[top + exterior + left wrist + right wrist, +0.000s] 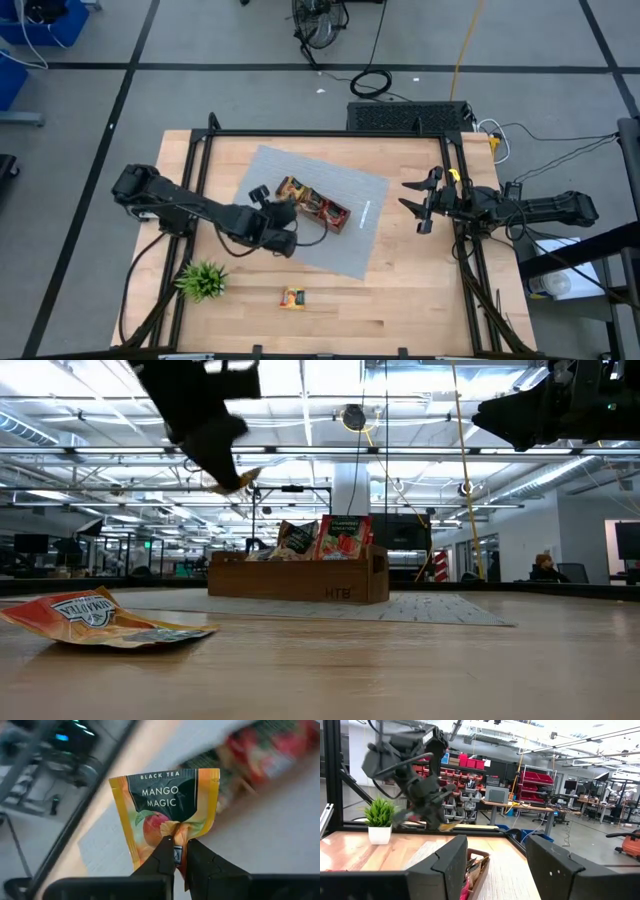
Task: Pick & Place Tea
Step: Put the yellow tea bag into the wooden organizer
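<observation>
Left gripper pinches mango tea sachet by crumpled bottom edge, aloft beside wooden tray. Foil looks light, limp, slick; edge grip likely safest. Another sachet lies on table. Right gripper waits, jaws apart, empty.

Tray blurred; sachet lower edge hidden behind fingers.

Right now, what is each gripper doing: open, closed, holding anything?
Left gripper: shut on a Mango Magic tea sachet, lifted above the mat near the wooden tray.
Right gripper: open, empty, waiting at the table's right edge.
</observation>
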You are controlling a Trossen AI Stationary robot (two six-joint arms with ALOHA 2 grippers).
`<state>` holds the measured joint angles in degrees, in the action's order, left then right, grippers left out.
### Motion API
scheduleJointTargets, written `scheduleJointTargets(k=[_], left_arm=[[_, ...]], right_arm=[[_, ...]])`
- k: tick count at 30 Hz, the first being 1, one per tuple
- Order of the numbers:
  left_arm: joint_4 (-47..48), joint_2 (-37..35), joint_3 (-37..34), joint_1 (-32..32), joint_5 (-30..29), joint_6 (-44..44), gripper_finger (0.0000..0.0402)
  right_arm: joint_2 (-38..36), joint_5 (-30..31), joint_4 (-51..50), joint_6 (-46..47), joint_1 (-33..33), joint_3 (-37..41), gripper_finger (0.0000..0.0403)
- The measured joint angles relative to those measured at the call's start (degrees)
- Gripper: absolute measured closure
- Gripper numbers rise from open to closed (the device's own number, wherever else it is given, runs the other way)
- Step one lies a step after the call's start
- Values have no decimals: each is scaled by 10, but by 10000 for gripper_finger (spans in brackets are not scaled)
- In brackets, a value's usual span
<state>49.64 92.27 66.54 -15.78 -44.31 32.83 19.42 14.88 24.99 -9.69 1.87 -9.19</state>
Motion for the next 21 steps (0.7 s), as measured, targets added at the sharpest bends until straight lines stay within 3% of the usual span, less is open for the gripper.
scheduleJointTargets(k=[2, 8, 11, 21], left_arm=[[-63, 0, -42, 15, -37, 15, 379], [-362, 0, -183, 56, -31, -46, 379], [-467, 0, -229, 77, -29, -69, 379], [-572, 0, -286, 136, 6, -69, 379]], right_arm=[[0, 0, 0, 0, 0, 0, 218], [0, 0, 0, 0, 0, 0, 218], [0, 0, 0, 0, 0, 0, 218], [0, 0, 0, 0, 0, 0, 218]])
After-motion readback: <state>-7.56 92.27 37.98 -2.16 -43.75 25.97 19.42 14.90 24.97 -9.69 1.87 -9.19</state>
